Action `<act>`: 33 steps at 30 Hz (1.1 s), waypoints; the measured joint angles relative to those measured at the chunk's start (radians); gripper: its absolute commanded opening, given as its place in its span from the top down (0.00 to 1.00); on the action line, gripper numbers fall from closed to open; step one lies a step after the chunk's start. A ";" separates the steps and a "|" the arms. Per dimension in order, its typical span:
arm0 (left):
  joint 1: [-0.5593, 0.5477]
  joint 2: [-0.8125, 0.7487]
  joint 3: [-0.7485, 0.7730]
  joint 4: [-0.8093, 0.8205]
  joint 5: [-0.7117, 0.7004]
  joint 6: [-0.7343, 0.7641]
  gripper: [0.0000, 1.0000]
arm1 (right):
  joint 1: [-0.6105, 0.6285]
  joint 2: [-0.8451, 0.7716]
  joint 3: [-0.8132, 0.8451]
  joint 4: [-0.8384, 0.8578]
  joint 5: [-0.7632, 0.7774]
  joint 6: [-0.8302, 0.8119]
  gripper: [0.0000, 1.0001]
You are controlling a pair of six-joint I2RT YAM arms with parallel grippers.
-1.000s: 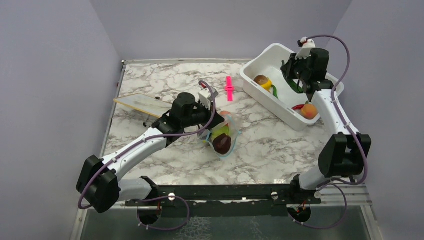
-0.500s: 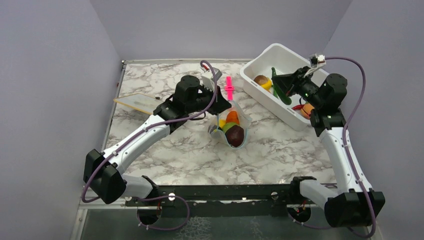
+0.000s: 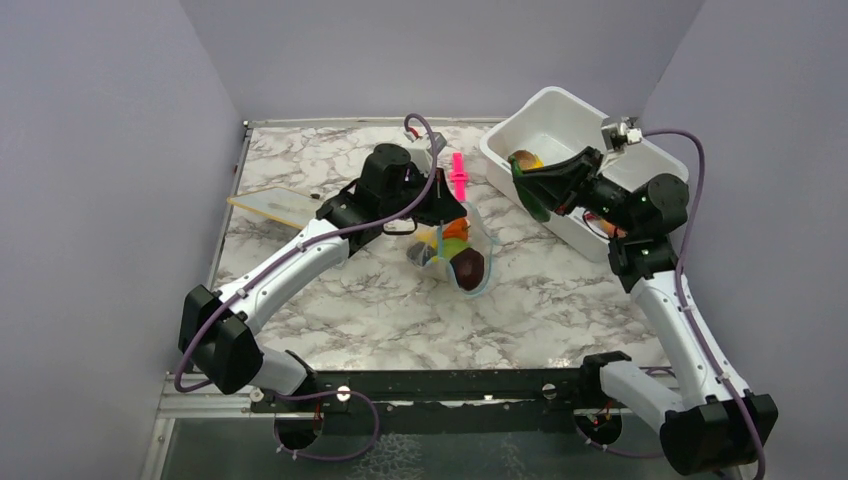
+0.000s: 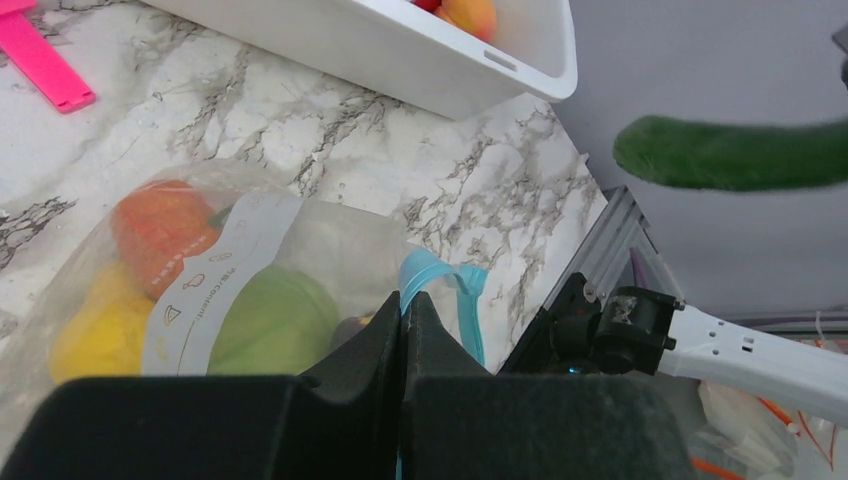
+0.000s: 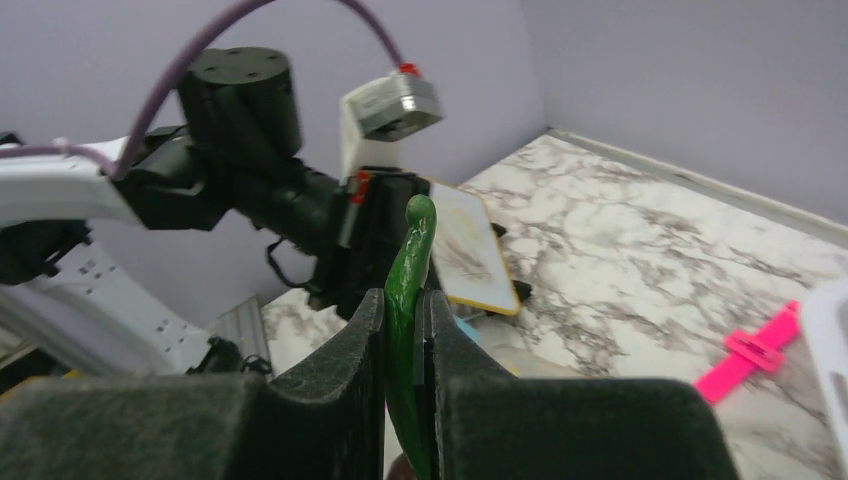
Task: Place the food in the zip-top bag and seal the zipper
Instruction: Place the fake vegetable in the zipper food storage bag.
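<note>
The zip-top bag [image 3: 462,257] hangs tilted over the marble, its mouth facing right. My left gripper [image 3: 438,212] is shut on its light blue zipper [image 4: 442,276] edge. Inside the bag [image 4: 250,250] lie orange, yellow, green and dark brown food pieces. My right gripper [image 3: 540,180] is shut on a long thin green food piece [image 3: 523,193], held in the air between the tub and the bag. In the right wrist view the green piece [image 5: 411,245] stands pinched between the jaws of the gripper [image 5: 403,296]. In the left wrist view the green piece [image 4: 730,152] hovers at the upper right.
A white tub [image 3: 560,105] stands at the back right with a yellow-brown piece [image 3: 526,160] in it. The left wrist view shows an orange piece [image 4: 470,12] there. A pink clip [image 3: 458,173] lies behind the bag. A pale board [image 3: 275,206] lies at the left.
My right arm has lifted the green piece out of the tub and swung it left toward the bag. My left gripper has lifted the bag's edge a little.
</note>
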 measured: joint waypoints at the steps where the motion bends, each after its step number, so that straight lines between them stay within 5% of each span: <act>1: 0.002 0.005 0.004 -0.002 0.000 -0.005 1.00 | 0.022 0.000 -0.005 0.025 -0.012 0.009 0.99; 10: 0.036 0.021 0.008 -0.007 0.006 -0.056 1.00 | 0.253 0.042 -0.065 0.258 -0.066 0.032 0.99; 23: 0.082 0.018 -0.018 0.078 0.117 -0.164 1.00 | 0.372 0.166 -0.147 0.613 -0.185 0.022 0.99; 33: 0.093 0.018 -0.034 0.121 0.183 -0.216 1.00 | 0.432 0.269 -0.138 0.632 -0.245 -0.056 0.99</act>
